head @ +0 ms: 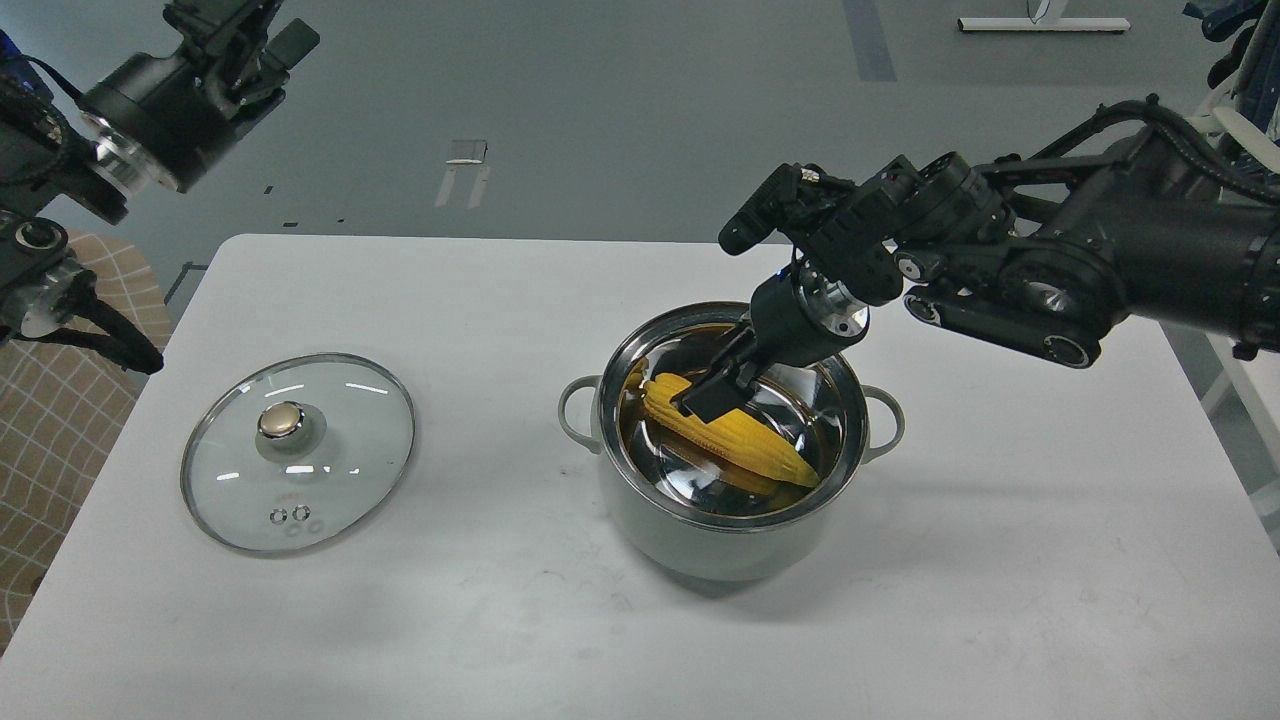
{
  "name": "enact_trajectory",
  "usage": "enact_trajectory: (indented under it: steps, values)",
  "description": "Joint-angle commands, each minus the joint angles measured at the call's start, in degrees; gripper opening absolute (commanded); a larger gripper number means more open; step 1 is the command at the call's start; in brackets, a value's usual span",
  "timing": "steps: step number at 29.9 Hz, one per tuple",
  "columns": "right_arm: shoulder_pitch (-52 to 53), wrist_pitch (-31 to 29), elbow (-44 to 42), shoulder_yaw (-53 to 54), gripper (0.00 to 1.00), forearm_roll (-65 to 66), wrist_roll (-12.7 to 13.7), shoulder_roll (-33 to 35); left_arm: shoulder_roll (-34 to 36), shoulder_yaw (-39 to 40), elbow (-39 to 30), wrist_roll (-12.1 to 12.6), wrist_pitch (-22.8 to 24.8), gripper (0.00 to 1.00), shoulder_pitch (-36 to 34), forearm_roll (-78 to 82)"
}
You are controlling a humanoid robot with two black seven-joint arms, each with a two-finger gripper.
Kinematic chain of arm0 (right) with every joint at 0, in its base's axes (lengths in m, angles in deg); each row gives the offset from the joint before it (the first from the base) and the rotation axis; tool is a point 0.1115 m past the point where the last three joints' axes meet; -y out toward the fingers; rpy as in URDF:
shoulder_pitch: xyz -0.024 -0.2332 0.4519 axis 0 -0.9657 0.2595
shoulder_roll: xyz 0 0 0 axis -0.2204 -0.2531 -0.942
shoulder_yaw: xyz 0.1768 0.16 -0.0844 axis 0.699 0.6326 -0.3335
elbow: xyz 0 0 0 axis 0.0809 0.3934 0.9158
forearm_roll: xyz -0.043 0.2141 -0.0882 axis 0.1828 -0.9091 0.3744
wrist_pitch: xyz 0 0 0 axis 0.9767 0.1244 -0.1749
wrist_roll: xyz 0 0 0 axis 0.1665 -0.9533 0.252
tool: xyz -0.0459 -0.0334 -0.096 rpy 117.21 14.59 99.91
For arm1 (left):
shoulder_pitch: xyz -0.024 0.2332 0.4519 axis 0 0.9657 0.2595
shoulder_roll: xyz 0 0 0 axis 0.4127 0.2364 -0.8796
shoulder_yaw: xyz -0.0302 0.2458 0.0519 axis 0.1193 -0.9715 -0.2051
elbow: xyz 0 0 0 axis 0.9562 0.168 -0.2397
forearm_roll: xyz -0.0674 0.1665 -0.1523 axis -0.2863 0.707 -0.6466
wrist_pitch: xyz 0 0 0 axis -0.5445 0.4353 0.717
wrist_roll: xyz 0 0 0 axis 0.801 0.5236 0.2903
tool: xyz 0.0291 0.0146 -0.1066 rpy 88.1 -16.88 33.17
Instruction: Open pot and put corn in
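The pale grey-green pot [700, 535] stands uncovered on the white table, right of centre. The yellow corn [745, 450] lies inside it on the shiny steel bottom, thick end to the left, tip to the right. My right gripper [715, 392] reaches down into the pot's mouth from the right and hovers just above the corn's thick half. Its fingers look parted and free of the cob. My left gripper [245, 40] is raised high at the top left, far from the pot; its fingers are dark and hard to tell apart.
The round glass lid [340, 420] with a gold knob lies flat on the table [450, 620] to the left of the pot. A checked cloth surface [60, 440] shows beyond the table's left edge.
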Motion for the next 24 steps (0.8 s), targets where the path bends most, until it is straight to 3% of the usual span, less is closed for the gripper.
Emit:
enact_trajectory:
  steps: [1,7,13,15,16,17,20,24]
  values:
    - [0.70,0.01,-6.82,7.91,0.99,-3.67,0.00,2.53,-0.69,0.15,0.17,0.00,-0.20,0.98,-0.26,0.00]
    - [-2.55,1.81,-18.53,17.33,1.00,-8.59,0.00,5.25,-3.24,0.85,0.35,0.00,-0.47,0.98,-0.35,-0.79]
    - [-10.98,8.05,-24.78,26.39,1.00,-21.33,0.00,6.40,-8.86,5.69,3.42,0.00,0.15,0.98,0.36,-4.39]
    - [-15.89,13.13,-25.22,30.07,1.00,-28.08,0.00,6.67,-11.84,5.69,6.05,0.00,0.41,0.98,0.44,-6.93]
    - [-17.31,13.94,-24.96,31.05,1.00,-29.77,0.00,6.66,-12.64,5.69,6.41,1.01,0.58,0.98,0.44,-7.47]
    - [-19.85,15.17,-24.95,32.71,1.00,-32.74,0.00,6.58,-14.04,5.77,6.94,3.81,1.37,0.98,0.53,-8.52]
    - [-23.81,15.27,-25.31,35.88,1.00,-38.02,0.00,6.66,-15.63,5.69,7.47,6.99,4.87,0.98,1.14,-10.89]
    - [-29.97,14.22,-24.78,38.70,1.00,-47.43,0.00,6.66,-18.80,6.21,8.78,7.61,10.95,0.98,4.13,-15.64]
